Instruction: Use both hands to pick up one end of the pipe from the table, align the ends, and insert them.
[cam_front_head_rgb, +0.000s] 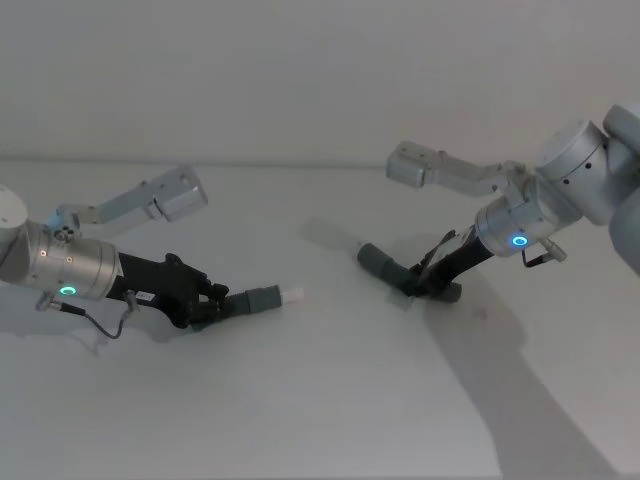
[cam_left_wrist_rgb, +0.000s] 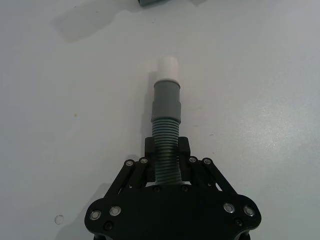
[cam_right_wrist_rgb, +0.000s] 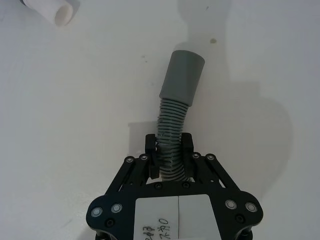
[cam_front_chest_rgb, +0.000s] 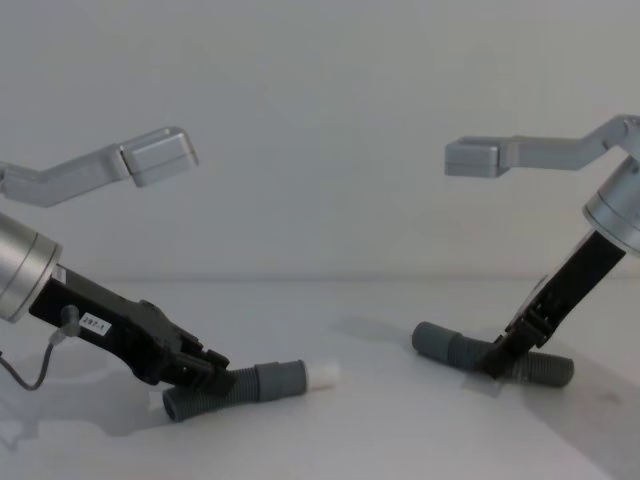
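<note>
Left gripper (cam_left_wrist_rgb: 166, 150) jaws pinching white-tipped pipe (cam_left_wrist_rgb: 166, 107), right gripper (cam_right_wrist_rgb: 170, 145) jaws pinching plain-cuffed pipe (cam_right_wrist_rgb: 181, 77), chest view showing tails (cam_front_chest_rgb: 180, 405).

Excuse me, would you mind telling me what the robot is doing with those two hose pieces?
The left gripper is shut on the corrugated part of the hose piece with the white tip, and the right gripper on the hose piece with the plain grey cuff. Both pieces are low at the table, cuffs roughly facing each other across a clear gap. They are not yet joined.
</note>
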